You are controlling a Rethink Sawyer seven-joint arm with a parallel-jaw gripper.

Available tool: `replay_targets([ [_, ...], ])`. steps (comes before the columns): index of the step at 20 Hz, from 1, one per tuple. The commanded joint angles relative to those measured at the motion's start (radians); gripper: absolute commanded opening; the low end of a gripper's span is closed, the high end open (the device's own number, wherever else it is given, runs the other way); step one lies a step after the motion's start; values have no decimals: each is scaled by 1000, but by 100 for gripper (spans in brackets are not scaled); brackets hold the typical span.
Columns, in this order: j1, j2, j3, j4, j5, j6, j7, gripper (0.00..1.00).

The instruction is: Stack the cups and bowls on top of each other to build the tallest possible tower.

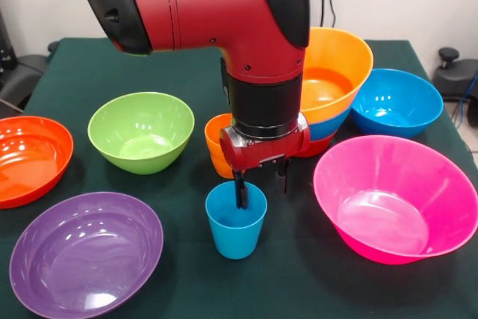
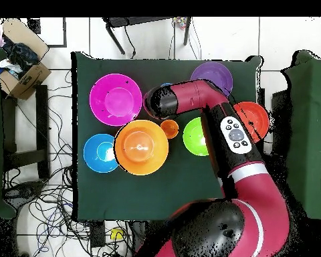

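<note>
A light blue cup (image 1: 235, 223) stands upright at the table's front middle. My gripper (image 1: 262, 187) hangs right over it, open. One finger (image 1: 241, 192) dips inside the cup's rim, and the other stays outside, to the right of the rim. An orange cup (image 1: 216, 145) stands just behind, partly hidden by the wrist. The tower (image 1: 337, 72) is an orange bowl (image 2: 141, 147) nested on a blue bowl and a red-orange one, to the right behind the gripper. In the overhead view the arm's head (image 2: 160, 102) covers the gripper and the blue cup.
Single bowls ring the gripper: lime green (image 1: 142, 131), red-orange (image 1: 30, 158), purple (image 1: 86, 253), large pink (image 1: 397, 198) and blue (image 1: 397, 101). The pink bowl's rim lies close to the right of the blue cup. The green table's front edge is near.
</note>
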Motion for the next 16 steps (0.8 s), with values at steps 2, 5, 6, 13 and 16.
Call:
replay_targets([
  [2,7,11,-21,-16,-81,83,-297,100],
  [5,5,9,-23,-10,-91,66,-294,100],
  [6,4,8,-23,-8,-96,60,-297,100],
  [13,-6,12,-16,8,-128,4,-304,100],
  [16,-13,13,-14,22,-130,-15,-274,100],
])
